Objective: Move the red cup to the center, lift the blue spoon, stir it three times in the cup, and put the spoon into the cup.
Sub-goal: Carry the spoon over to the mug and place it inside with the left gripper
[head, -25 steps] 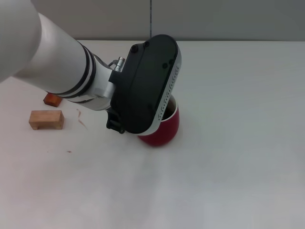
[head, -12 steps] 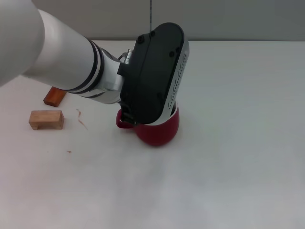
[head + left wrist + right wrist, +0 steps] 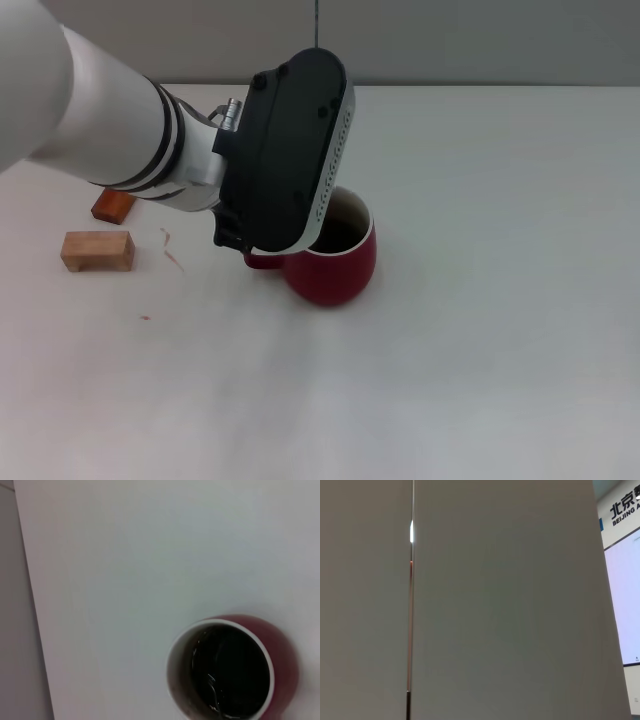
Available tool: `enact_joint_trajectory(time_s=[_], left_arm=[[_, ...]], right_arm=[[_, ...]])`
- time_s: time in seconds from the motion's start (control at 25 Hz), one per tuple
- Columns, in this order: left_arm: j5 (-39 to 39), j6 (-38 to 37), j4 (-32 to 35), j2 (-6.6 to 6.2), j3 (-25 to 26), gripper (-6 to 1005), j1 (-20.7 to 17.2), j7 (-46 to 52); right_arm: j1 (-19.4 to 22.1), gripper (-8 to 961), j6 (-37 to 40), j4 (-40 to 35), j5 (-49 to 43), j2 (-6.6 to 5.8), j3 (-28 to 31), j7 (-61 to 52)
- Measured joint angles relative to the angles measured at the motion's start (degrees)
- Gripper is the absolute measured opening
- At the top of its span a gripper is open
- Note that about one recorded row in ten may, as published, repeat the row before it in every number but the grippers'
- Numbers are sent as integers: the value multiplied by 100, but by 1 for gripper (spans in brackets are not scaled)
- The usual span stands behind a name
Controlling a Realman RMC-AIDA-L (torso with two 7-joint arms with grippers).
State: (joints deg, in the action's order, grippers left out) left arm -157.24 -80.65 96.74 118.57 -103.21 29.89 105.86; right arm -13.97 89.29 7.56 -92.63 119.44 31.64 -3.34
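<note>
- Red cup (image 3: 335, 262) stands upright on the white bench (image 3: 480, 330), roughly midway between the side edges and nearer the far edge than the near one. Handle points toward the bench's left side.
- Left gripper (image 3: 285, 150) hangs over the cup's left rim and handle, its black housing covering that side. You cannot tell whether its fingers are wide, narrow or holding anything; no view shows them.
- Step in hand, as I judge it: stirring in the cup. Check that the spoon rests in the cup before you pull the arm clear, and lift away straight so the housing does not clip the rim or handle.
- Left wrist view looks down into the cup's dark inside (image 3: 227, 672); glints near the bottom, too faint to name.
- Blue spoon: not seen in any view. It is most likely in the left gripper, hidden behind the arm.
- Two wooden blocks (image 3: 97, 250) sit toward the left edge, well apart from the cup.
- Right gripper not in sight; its wrist camera shows grey panels, with a sign and a screen at the right.
</note>
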Motion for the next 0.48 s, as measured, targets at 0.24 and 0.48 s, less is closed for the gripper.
enact_joint_trajectory(time_s=[0.24, 0.48], left_arm=[[21, -162, 149, -1, -5, 156, -92, -8], [171, -187, 287, -1, -47, 152, -163, 15]], right_arm=[[-23, 686, -1, 0, 0, 0, 0, 0], [-31, 686, -51, 0, 0, -5, 0, 0]])
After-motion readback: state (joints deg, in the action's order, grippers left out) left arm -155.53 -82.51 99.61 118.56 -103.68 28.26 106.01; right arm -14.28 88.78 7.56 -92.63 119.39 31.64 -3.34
